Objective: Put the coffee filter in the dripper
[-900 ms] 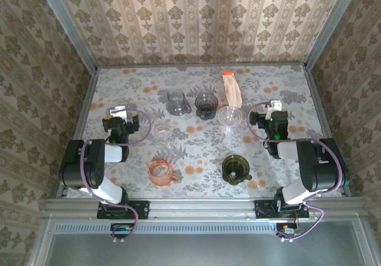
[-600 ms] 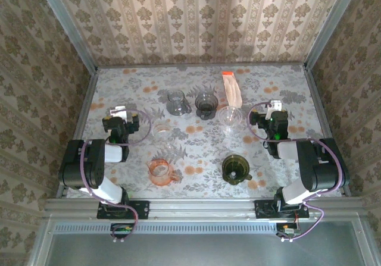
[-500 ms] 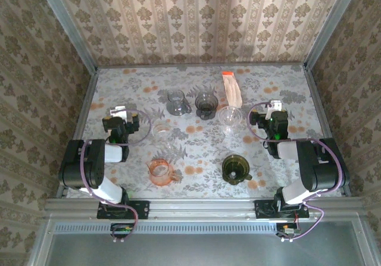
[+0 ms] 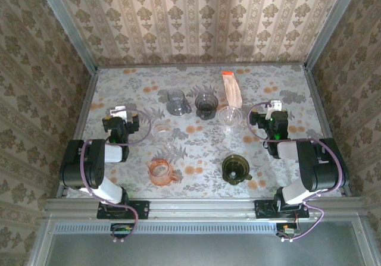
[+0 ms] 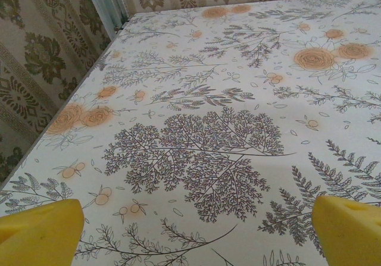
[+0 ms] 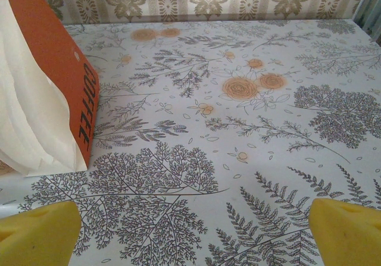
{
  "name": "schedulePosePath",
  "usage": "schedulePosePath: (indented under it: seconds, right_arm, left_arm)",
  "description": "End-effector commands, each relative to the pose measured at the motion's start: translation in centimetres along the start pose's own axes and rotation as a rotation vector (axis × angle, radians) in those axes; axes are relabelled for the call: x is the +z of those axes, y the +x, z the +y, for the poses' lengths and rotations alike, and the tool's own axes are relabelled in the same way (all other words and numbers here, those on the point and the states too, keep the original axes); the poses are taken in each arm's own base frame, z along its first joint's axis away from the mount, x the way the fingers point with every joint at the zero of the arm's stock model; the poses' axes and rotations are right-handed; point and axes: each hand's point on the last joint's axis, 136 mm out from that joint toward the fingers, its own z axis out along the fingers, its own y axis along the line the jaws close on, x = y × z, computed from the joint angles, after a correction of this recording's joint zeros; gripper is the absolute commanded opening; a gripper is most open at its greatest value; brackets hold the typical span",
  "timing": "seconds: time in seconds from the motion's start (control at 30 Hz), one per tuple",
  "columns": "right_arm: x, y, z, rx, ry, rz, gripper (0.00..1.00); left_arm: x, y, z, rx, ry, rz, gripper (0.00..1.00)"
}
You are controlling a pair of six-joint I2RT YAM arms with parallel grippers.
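Nothing has visibly shifted since the earlier frames: both arms and every vessel sit where they did.

From above, the left gripper (image 4: 119,116) rests low over the left side of the table (image 4: 286,78), and the right gripper (image 4: 272,111) does the same on the right side. Each is released and grasps nothing. In the left wrist view its yellow pads (image 5: 38,233) stand wide apart at the bottom corners, with only bare floral tabletop between them. In the right wrist view the pads (image 6: 348,230) are spread just as widely.

The coffee filter pack (image 4: 231,90) stands upright toward the far middle of the table, its orange part showing at the top in the overhead view. The right wrist camera shows it at the left edge, an orange sleeve printed "COFFEE" with white paper filters (image 6: 30,117) fanning out of it, well apart from the right gripper's pads.

A clear cup (image 4: 228,116) sits just beside the pack. Left of it stand a dark dripper (image 4: 206,105) and a clear glass dripper (image 4: 176,102). Nearer the arms are a green dripper (image 4: 236,168) and an orange dripper (image 4: 159,171), well apart from each other. None seems to hold a filter, though the overhead view is too small to be sure.
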Motion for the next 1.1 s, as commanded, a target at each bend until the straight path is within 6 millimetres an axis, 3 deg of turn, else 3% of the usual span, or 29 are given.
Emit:
schedulePosePath:
  seconds: [0.0, 0.57, 0.7, 0.9, 1.07]
  right_arm:
    - [-0.1, -0.1, 0.1, 0.011, -0.009, -0.014, 1.0]
    - [0.0, -0.1, 0.0, 0.033, -0.043, -0.012, 1.0]
    - [-1.0, -1.6, -0.1, 0.03, -0.036, 0.006, 1.0]
    - [-1.8, -3.7, -0.3, 0.04, 0.006, 0.051, 1.0]
    - [-3.2, -5.2, 0.4, 0.047, 0.036, 0.016, 1.0]
  left_arm:
    - [0.1, -1.4, 0.0, -0.002, -0.007, -0.04, 1.0]
    - [0.0, -1.4, 0.0, -0.002, -0.008, -0.045, 1.0]
    - [-1.4, -2.3, 0.1, 0.01, -0.026, -0.099, 1.0]
    - [-3.0, -4.2, 2.2, -0.026, -0.127, -0.103, 1.0]
    - [-5.0, -7.4, 3.5, -0.084, -0.17, -0.162, 1.0]
